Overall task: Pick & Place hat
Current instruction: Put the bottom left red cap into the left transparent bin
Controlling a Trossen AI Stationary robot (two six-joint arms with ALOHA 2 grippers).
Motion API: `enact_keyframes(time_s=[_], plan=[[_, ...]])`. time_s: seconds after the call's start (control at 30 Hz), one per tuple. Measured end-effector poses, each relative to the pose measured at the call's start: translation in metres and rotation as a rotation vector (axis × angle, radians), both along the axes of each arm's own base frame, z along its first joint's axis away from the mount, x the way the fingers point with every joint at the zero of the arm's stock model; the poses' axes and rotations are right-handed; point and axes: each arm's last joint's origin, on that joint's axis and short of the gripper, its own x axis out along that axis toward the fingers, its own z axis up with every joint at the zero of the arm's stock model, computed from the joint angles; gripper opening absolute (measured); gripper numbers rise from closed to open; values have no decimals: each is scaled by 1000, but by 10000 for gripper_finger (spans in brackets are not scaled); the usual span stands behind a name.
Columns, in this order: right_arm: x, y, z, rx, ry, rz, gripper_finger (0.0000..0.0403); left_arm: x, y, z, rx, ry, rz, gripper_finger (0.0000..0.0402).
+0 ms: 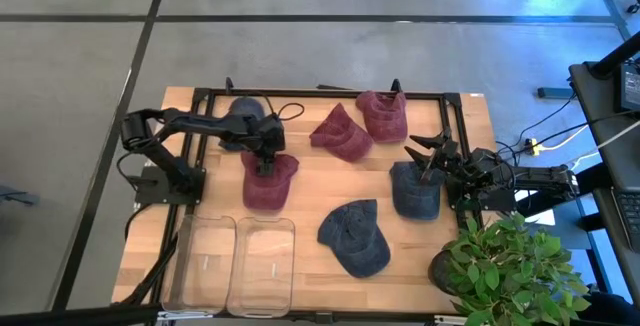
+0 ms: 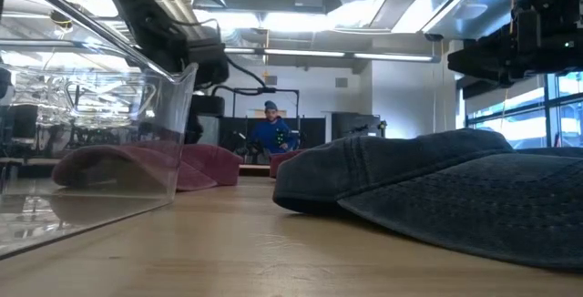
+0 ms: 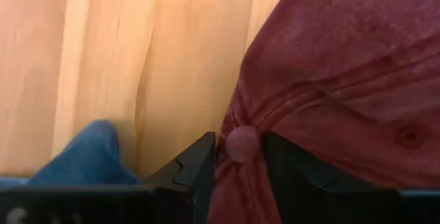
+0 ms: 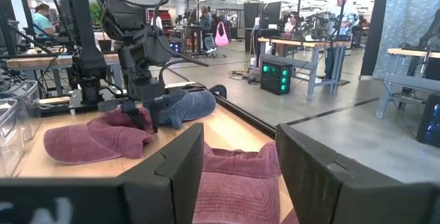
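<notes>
Several caps lie on the wooden table. My left gripper (image 1: 266, 158) is down on the crown of a maroon hat (image 1: 268, 182), shut on it; the right wrist view shows the same hat (image 4: 93, 141) lying flat under it. A blue hat (image 1: 240, 122) lies just beyond it, under the left arm. My right gripper (image 1: 430, 156) hovers open over the far edge of another blue hat (image 1: 414, 190), touching nothing; its fingers (image 4: 175, 172) frame a maroon hat (image 4: 237, 176) farther off. My left gripper pinches the maroon hat at the top of its crown, around the round button (image 3: 242, 143), with one finger (image 3: 198, 169) on each side and the cloth bunched between them. It comes from above, pointing down. The hat's brim (image 4: 65, 148) and crown rest on the table.
Two more maroon hats (image 1: 342, 134) (image 1: 382, 114) lie near the far edge, and a third blue hat (image 1: 355, 238) near the front. Two clear bins (image 1: 205, 261) (image 1: 262, 263) stand at the near left. A potted plant (image 1: 510, 266) stands at the near right corner.
</notes>
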Motion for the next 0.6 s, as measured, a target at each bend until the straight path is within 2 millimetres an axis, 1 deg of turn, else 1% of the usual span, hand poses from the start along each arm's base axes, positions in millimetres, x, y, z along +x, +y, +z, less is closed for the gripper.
enact_keyframes(time_s=[0.1, 0.17, 0.37, 0.5, 0.6], plan=[[0, 0, 0, 0, 0, 0, 182, 1, 0, -5, -12, 15, 2, 113], [0, 0, 0, 0, 0, 0, 182, 2, 0, -7, -23, 18, 4, 101], [0, 0, 0, -2, 1, 0, 182, 2, -1, -8, -45, 12, -22, 40], [0, 0, 0, -2, 1, 0, 182, 2, -1, -8, -46, 9, -22, 40], [0, 0, 0, -2, 1, 0, 182, 0, -2, 3, -40, 4, -20, 40]])
